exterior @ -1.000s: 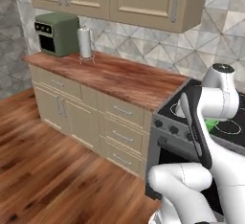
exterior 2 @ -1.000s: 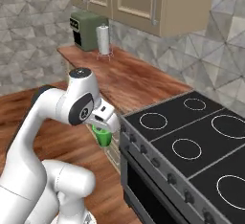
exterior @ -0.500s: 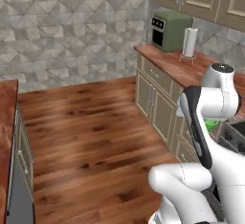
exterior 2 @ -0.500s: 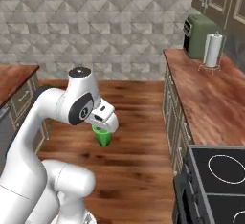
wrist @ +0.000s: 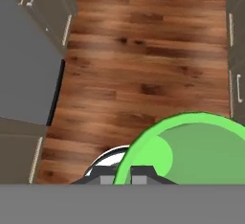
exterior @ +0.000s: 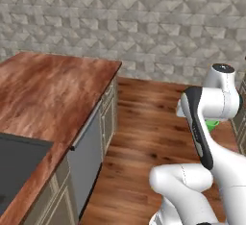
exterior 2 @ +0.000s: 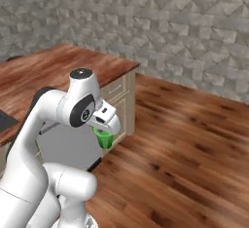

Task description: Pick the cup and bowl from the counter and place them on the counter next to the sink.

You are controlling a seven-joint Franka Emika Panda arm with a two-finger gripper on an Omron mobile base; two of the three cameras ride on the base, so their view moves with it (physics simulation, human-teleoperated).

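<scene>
My gripper [exterior 2: 103, 130] is shut on the small bright green cup [exterior 2: 104, 139] and holds it in the air over the wooden floor, in front of my arm. The cup [exterior: 211, 124] peeks out behind the arm's upper link in the left base view. Seen from the hand, the cup [wrist: 191, 151] sits right at my fingertips [wrist: 128, 173], its open mouth facing the camera. The reddish-brown counter [exterior: 48, 94] lies to the left, with a corner of the black sink [exterior: 14, 161] set into it. The bowl is out of view.
A grey appliance front [exterior: 86, 156] and beige cabinet drawers [exterior: 109, 108] stand under the counter's edge. Open wooden floor [exterior 2: 185, 139] stretches to the right, up to a grey tiled wall [exterior 2: 160, 22]. More cabinet fronts [wrist: 234, 50] line the hand view's right edge.
The whole picture has swung: the base has turned, so the stovetop, toaster and wall cabinets have left the views and this counter has come in. The cup stays in my shut gripper.
</scene>
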